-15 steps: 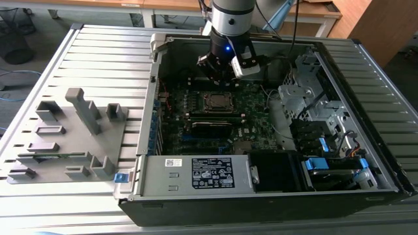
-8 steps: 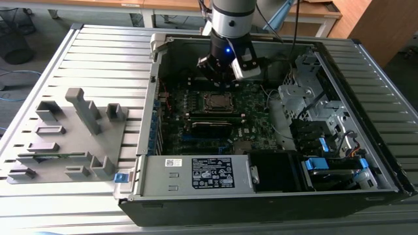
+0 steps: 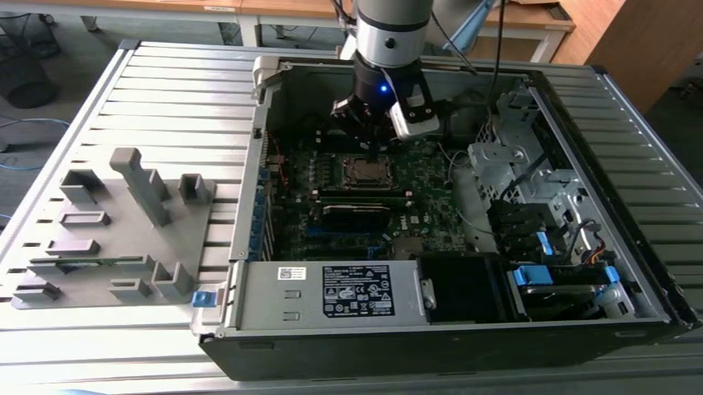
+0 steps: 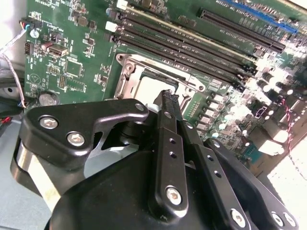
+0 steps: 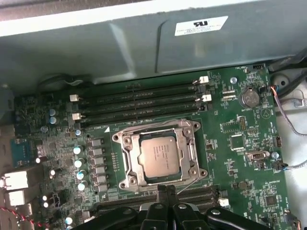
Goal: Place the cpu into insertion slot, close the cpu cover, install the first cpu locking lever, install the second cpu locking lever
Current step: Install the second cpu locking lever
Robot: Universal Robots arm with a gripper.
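Green motherboard, square silver-topped cpu seated

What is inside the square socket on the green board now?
The cpu lies inside the insertion slot, with the cpu cover closed around it. The contacts under the chip are covered. The gripper hangs just beside the slot.

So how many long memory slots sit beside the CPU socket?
8, side by side in two banks of memory slots next to the insertion slot, 4 on each side; none looks hidden.
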